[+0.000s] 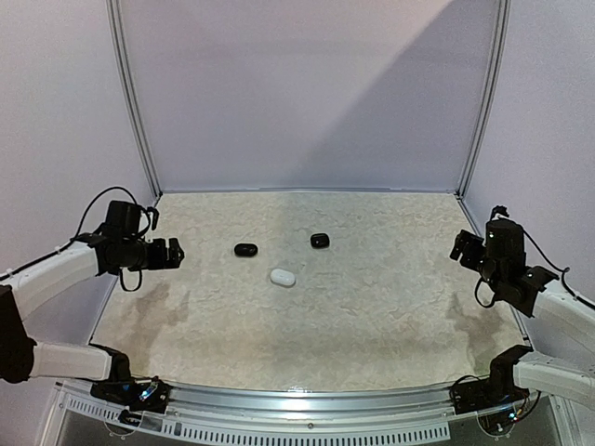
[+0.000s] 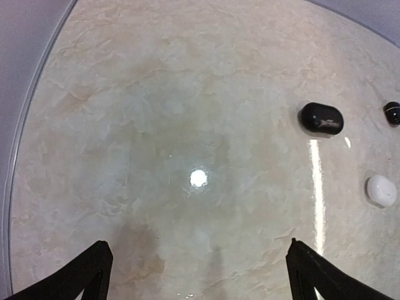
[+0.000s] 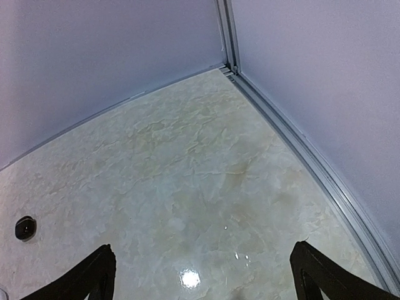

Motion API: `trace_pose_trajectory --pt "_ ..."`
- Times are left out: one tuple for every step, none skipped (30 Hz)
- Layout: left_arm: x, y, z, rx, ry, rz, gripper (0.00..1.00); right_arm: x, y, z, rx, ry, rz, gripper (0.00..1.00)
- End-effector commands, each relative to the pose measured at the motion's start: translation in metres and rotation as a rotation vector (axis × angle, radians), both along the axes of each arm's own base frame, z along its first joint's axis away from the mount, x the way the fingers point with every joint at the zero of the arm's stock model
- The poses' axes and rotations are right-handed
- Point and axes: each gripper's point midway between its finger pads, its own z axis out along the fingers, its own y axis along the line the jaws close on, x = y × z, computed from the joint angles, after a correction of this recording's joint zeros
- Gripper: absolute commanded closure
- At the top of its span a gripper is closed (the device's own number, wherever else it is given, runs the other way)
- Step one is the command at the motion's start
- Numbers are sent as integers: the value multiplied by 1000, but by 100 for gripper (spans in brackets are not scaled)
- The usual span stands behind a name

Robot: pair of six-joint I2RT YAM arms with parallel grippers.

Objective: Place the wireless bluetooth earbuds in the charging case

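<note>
Three small pebble-shaped charging cases lie shut on the marble-patterned table: a black case (image 1: 245, 249) (image 2: 321, 119), a second black case (image 1: 320, 240) (image 2: 392, 113) (image 3: 25, 227), and a white case (image 1: 283, 277) (image 2: 382, 190). No loose earbuds show in any view. My left gripper (image 1: 177, 253) (image 2: 198, 244) hovers at the table's left edge, open, with only bare table between its fingers; the nearest black case lies to its right. At the table's right edge, my right gripper (image 1: 460, 246) (image 3: 204, 245) is also open and holds nothing, far from all the cases.
Lilac walls with metal corner posts (image 1: 130, 102) (image 3: 228, 37) enclose the table on three sides. A metal rail (image 3: 312, 162) runs along the right wall's foot. Both arm bases sit at the near edge (image 1: 297, 409).
</note>
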Motion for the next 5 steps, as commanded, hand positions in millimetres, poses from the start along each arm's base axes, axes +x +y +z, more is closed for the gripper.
trace_pose_trajectory --pt "8 23 -7 118 -98 46 1 -8 -17 -4 0 -22 -95 1" --pt "8 23 -9 111 -98 48 1 -9 -18 -6 10 -23 -103 1" --pt "8 22 -9 100 -101 52 1 -10 -17 -6 32 -37 -103 1" --pt "9 22 -9 95 -109 56 1 -11 -16 -8 39 -40 -97 1" --pt "9 23 -8 96 -114 62 1 -12 -16 -7 42 -50 -95 1"
